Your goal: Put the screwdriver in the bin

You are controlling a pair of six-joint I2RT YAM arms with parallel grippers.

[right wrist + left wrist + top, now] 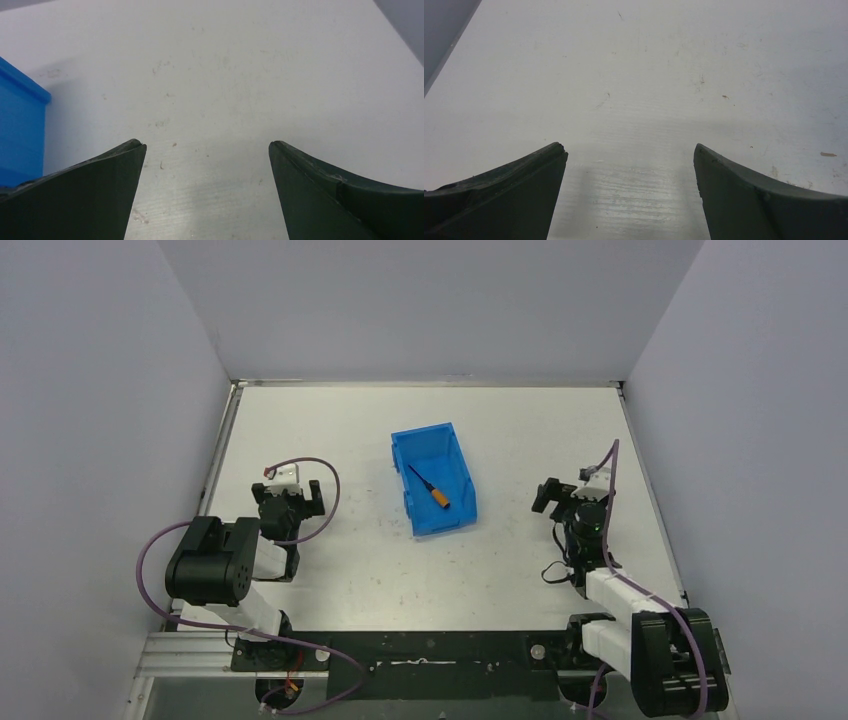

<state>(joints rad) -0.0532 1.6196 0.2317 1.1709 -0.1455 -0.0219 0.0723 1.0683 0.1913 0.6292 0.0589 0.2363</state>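
Observation:
The blue bin (412, 508) stands in the middle of the white table. The screwdriver (431, 488), with its orange handle and thin dark shaft, lies inside the bin on its floor. My left gripper (290, 492) is open and empty, low over the table to the left of the bin; in the left wrist view (630, 150) only bare table lies between its fingers. My right gripper (562, 493) is open and empty to the right of the bin. In the right wrist view (206, 145) a corner of the bin (20, 130) shows at the left edge.
Grey walls enclose the table on the left, back and right. A metal rail (222, 455) runs along the table's left edge. Purple cables (325, 490) loop from both arms. The arm bases sit on a dark plate (430, 660) at the near edge.

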